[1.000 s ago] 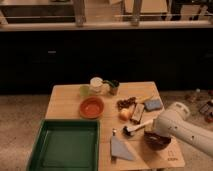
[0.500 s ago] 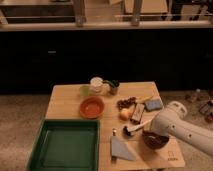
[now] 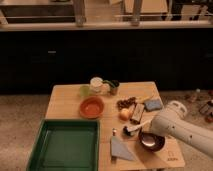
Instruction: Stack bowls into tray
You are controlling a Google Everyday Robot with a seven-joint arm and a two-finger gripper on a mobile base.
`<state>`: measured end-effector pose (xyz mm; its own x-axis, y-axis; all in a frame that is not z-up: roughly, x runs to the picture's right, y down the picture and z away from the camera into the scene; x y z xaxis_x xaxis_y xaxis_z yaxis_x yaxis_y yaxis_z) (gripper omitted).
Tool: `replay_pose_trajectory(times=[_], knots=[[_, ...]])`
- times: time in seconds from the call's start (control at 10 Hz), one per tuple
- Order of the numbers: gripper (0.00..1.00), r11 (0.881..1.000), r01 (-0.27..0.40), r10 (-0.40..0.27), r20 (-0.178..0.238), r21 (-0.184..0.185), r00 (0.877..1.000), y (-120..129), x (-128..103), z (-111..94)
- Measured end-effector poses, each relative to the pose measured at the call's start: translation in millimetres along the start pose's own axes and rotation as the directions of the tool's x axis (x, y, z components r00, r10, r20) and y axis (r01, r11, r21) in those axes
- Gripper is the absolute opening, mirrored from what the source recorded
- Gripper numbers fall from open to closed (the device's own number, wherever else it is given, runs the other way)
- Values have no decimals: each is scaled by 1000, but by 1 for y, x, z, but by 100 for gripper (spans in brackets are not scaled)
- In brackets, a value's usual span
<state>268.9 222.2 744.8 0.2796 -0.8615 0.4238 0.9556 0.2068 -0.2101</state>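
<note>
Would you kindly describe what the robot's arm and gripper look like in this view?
The arm is a thick, smooth, off-white shell with a rounded, bulbous joint, narrowing to a slimmer pale link. The gripper at its end is small and pale, sitting over the table just beside the dark bowl. No cables or markings are visible.
</note>
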Motion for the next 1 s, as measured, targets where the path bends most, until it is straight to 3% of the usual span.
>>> replay_pose_trajectory(times=[0.5, 0.9, 1.0], knots=[[76, 1000, -18, 19, 18, -10, 1000, 9, 1, 2], [75, 999, -47, 47, 73, 1, 996, 25, -3, 20], [67, 999, -52, 51, 96, 13, 994, 28, -5, 27]])
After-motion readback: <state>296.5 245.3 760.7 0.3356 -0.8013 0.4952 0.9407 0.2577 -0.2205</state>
